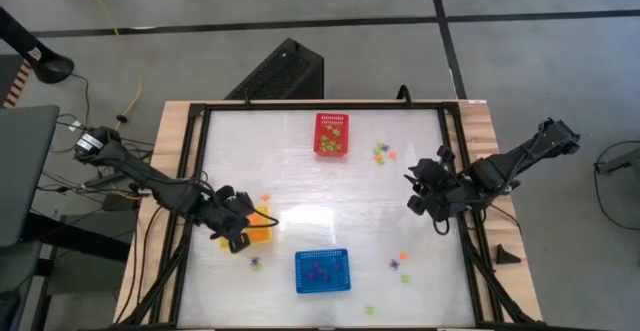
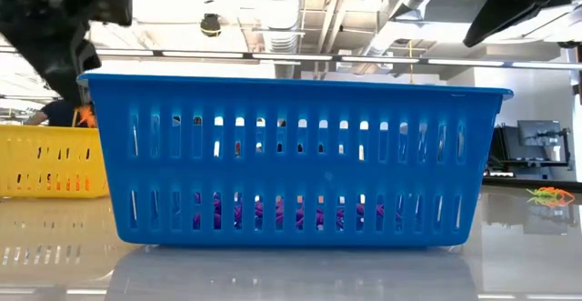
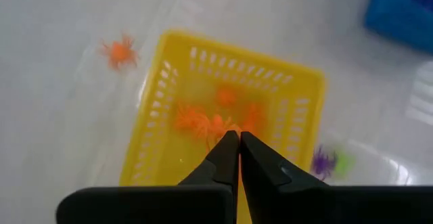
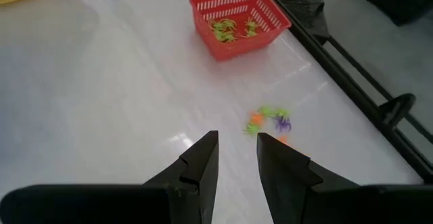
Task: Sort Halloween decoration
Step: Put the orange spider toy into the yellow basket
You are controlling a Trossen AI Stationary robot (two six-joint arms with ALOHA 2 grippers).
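Left gripper (image 1: pixel 238 233): positioned at the lower left of the high view, directly over the yellow basket (image 1: pixel 262 233). In the left wrist view its fingers (image 3: pixel 226 158) are pressed together with no visible gap, and an orange trinket is held at their tips. Below the fingertips, several orange trinkets (image 3: pixel 213 121) lie inside the yellow basket. One orange spider (image 3: pixel 119 51) lies on the table just outside that basket, at the upper left of the left wrist view. A purple and a light green trinket (image 3: pixel 331 162) lie just beside the basket on its other side.

Right gripper (image 1: pixel 428 193): positioned at the right of the high view, above the white table surface (image 1: pixel 300 171), holding nothing. In the right wrist view its fingers (image 4: pixel 203 160) are parted by a narrow gap. Ahead of them lies a small cluster of green, orange and purple trinkets (image 4: pixel 268 121).

Red basket (image 1: pixel 332 134): top centre of the high view, containing light green trinkets (image 4: pixel 232 28).

Blue basket (image 1: pixel 322 270): bottom centre of the high view, containing purple trinkets (image 2: pixel 264 214), seen through its slots in the low view.

Loose trinkets (image 1: pixel 401 263) also lie on the table at the lower right of the high view, to the right of the blue basket.
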